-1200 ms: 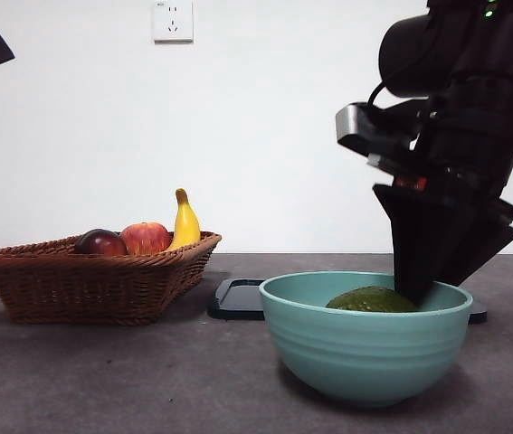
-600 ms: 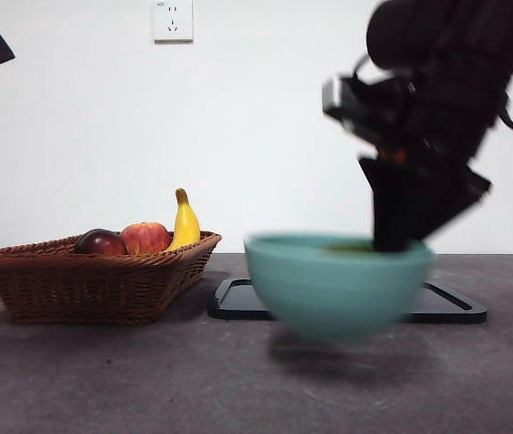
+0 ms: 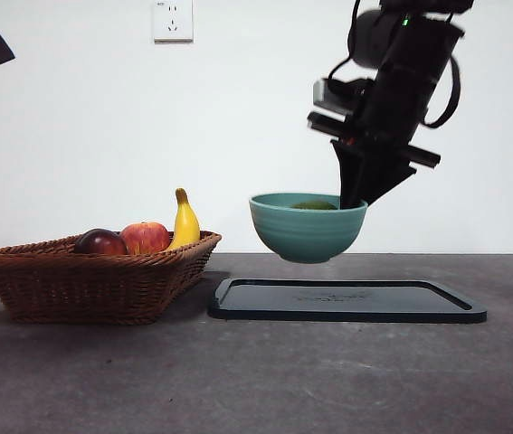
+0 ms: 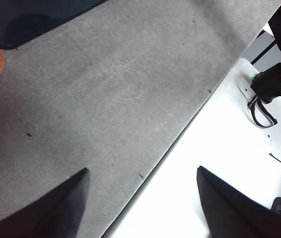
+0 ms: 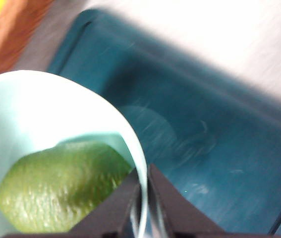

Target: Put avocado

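I have the right gripper [image 5: 144, 206] pinched on the rim of the teal bowl [image 3: 308, 227], avocado [image 5: 63, 186] inside just beside its jaws, carried above the black tray [image 3: 346, 300]; next I'd lower it level.

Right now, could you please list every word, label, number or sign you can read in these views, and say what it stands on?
None can be read.
The wall socket has slots only, no text.
The bowl, black tray and basket show no label.
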Available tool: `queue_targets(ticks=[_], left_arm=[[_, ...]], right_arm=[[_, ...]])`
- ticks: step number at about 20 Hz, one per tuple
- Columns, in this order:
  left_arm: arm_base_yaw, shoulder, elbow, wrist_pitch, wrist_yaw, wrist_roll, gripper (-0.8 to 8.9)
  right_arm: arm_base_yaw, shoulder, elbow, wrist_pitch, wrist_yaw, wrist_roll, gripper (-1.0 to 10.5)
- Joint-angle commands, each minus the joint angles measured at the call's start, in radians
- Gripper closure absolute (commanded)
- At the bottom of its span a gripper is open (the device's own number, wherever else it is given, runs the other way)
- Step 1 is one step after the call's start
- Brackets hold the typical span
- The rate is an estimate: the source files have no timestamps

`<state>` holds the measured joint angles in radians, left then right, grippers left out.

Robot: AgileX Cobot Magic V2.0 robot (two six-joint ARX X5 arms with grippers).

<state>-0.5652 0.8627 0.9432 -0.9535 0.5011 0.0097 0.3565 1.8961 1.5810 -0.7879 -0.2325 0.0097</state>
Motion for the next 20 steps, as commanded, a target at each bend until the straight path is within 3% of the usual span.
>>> queue_targets(ticks=[1, 13, 14, 16, 20], left_arm=[[-0.005, 0.005, 0.010, 0.006, 0.005, 0.009, 4.72], [-0.005, 0.005, 0.010, 0.009, 0.005, 0.009, 4.72], [-0.005, 0.005, 0.010, 0.008, 0.005, 0.009, 4.72], [-0.005, 0.005, 0.010, 0.008, 0.005, 0.009, 4.72], [-0.005, 0.005, 0.010, 0.008, 0.005, 0.009, 4.71]], right_arm=[[-0.021, 0.069, 0.058, 0.004, -0.003, 0.014, 9.4], [-0.060, 0.156, 0.058, -0.010, 0.000, 0.013, 9.4], [-0.060, 0.158, 0.057, -0.010, 0.001, 0.013, 9.2], [-0.060, 0.158, 0.057, -0.006, 0.032, 0.018, 7.7], [-0.060, 0.117, 0.062, -0.014, 0.036, 0.017, 7.6]])
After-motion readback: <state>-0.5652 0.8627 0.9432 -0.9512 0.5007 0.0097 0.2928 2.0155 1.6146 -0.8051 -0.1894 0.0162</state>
